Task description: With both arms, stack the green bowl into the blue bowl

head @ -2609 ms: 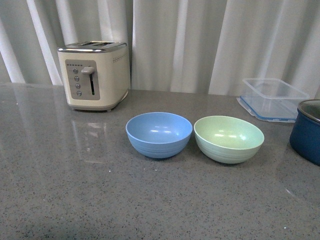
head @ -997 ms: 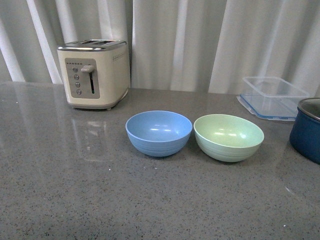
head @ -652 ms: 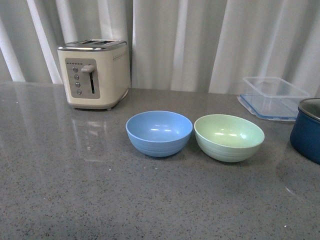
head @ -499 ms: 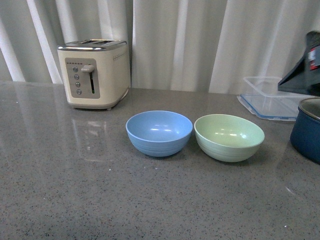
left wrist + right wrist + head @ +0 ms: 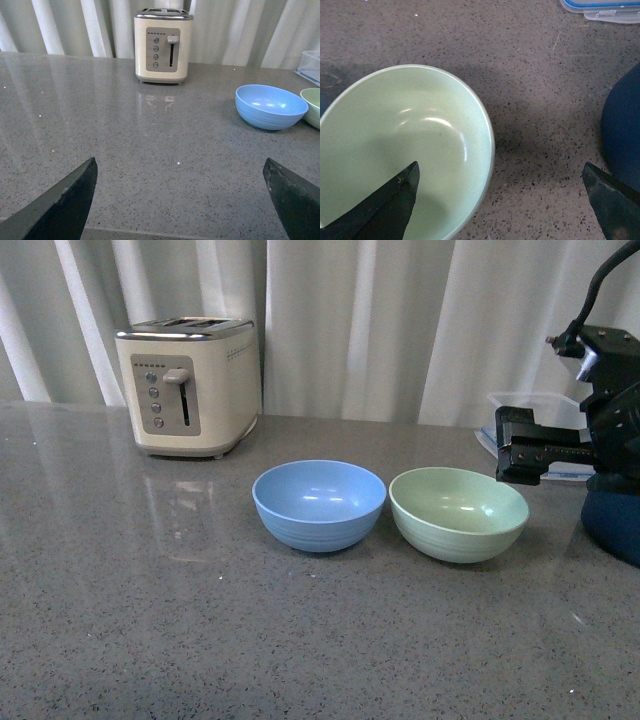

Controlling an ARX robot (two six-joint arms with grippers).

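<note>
Currently the pale mint-green round plastic bowl (image 5: 459, 513) stands upright on the grey speckled worktop (image 5: 150, 620), just right of the light sky-blue round plastic bowl (image 5: 319, 505); whether the rims touch cannot be told; right gripper (image 5: 502, 205) spread wide, empty, hovering over the mint-green bowl's rim; left gripper (image 5: 177, 197) likewise wide, empty, well apart from both bowls.

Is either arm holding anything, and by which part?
Nothing is held. The left gripper and right gripper are both open; the right is above the green bowl.
</note>
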